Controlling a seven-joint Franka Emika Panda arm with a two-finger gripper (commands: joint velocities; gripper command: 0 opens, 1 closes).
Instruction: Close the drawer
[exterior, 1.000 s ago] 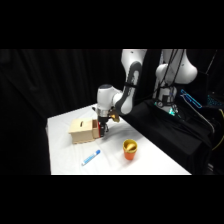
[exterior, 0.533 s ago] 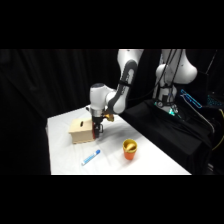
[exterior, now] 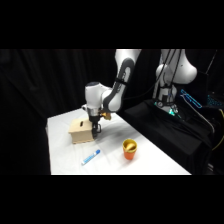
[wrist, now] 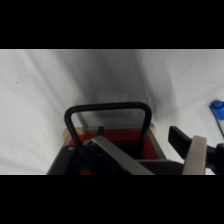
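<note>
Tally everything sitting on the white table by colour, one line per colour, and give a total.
Tan: 1, the wooden box holding the drawer
Orange: 1, the cup
Blue: 1, a small pen-like object
Total: 3
The gripper at the box is not counted.

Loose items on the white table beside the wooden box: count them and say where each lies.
2: an orange cup toward the table's near right, and a blue marker in front of the box. None seem hidden.
</note>
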